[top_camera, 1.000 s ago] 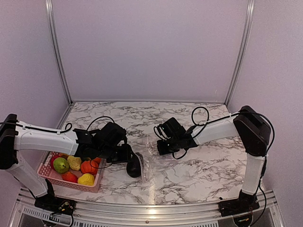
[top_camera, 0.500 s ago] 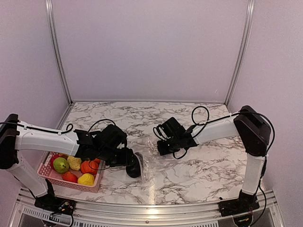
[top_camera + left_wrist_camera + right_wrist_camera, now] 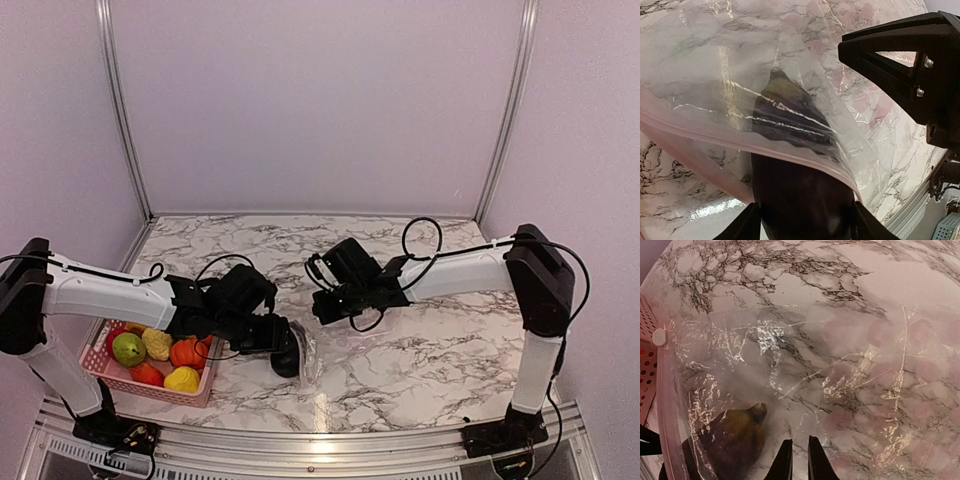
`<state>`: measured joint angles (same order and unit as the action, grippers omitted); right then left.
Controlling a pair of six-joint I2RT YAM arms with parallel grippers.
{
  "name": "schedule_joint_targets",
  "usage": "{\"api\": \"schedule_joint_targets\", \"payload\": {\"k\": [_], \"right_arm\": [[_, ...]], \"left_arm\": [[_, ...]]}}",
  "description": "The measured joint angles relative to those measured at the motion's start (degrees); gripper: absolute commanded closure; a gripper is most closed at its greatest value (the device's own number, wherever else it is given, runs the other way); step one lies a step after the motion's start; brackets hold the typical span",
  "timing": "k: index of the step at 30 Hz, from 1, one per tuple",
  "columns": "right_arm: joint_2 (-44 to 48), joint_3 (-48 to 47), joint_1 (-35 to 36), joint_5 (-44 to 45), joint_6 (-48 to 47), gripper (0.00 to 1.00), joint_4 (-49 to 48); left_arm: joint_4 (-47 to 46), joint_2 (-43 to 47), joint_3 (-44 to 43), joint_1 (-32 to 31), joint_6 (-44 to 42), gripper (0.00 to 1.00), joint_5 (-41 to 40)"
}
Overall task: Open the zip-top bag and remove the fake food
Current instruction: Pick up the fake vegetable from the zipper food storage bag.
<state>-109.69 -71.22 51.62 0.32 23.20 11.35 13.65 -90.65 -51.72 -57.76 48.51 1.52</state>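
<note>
The clear zip-top bag lies on the marble between my grippers. Its pink zip edge is draped over a dark purple eggplant, the only fake food still partly in the bag. My left gripper is part open around the eggplant's thick end at the bag mouth, also seen in the top view. The eggplant's stem end still lies under the plastic. My right gripper is shut above the bag film farther in, also in the top view.
A pink mesh basket at the front left holds the other fake food: a green piece, an orange pumpkin, a yellow lemon and red pieces. Its corner shows in the right wrist view. The table's front rail is close.
My right gripper has moved left without the bag film. My left gripper and the eggplant have shifted slightly right and toward the front.
</note>
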Motion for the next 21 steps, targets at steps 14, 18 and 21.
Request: {"api": "schedule_joint_targets", "payload": {"k": [14, 18, 21], "right_arm": [[-2.69, -0.2, 1.55, -3.06, 0.96, 0.9, -0.83], [-2.97, 0.85, 0.96, -3.69, 1.46, 0.9, -1.51], [-3.1, 1.55, 0.13, -4.13, 1.9, 0.9, -1.97]], "left_arm": [[-0.48, -3.85, -1.86, -0.11, -0.63, 0.26, 2.14], [-0.5, -4.66, -2.71, -0.11, -1.09, 0.29, 2.08], [-0.63, -5.4, -3.41, -0.11, -1.36, 0.35, 2.05]]}}
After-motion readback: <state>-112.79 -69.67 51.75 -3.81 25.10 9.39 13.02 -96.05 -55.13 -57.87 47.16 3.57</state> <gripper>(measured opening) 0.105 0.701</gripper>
